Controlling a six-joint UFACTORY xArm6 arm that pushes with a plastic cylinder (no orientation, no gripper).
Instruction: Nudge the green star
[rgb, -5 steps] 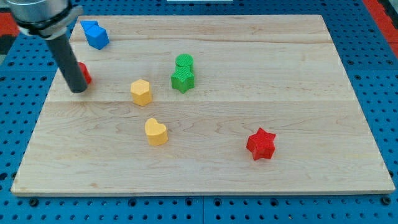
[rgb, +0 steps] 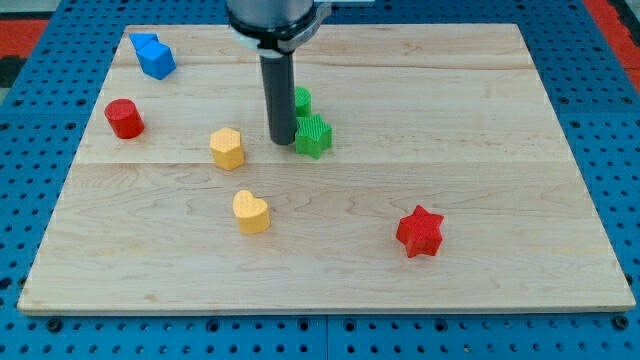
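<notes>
Wooden worktop (rgb: 480, 120), light planks, on a blue perforated base.

Rod: dark, upright, descending from the far edge; the tip (rgb: 282, 141) rests against the left side of the green star (rgb: 313, 136). No gripper is fitted, so no gripper state can be told.

Green star: near the worktop's centre, slightly toward the far edge. Green cylinder (rgb: 301, 100): just behind it, partly hidden by the rod.

Blue block (rgb: 154, 55): far-left corner. Red cylinder (rgb: 125, 118): near the left edge. Yellow hexagon block (rgb: 227, 148): left of the tip. Yellow heart (rgb: 251, 212): nearer the front edge. Red star (rgb: 419, 231): front right.
</notes>
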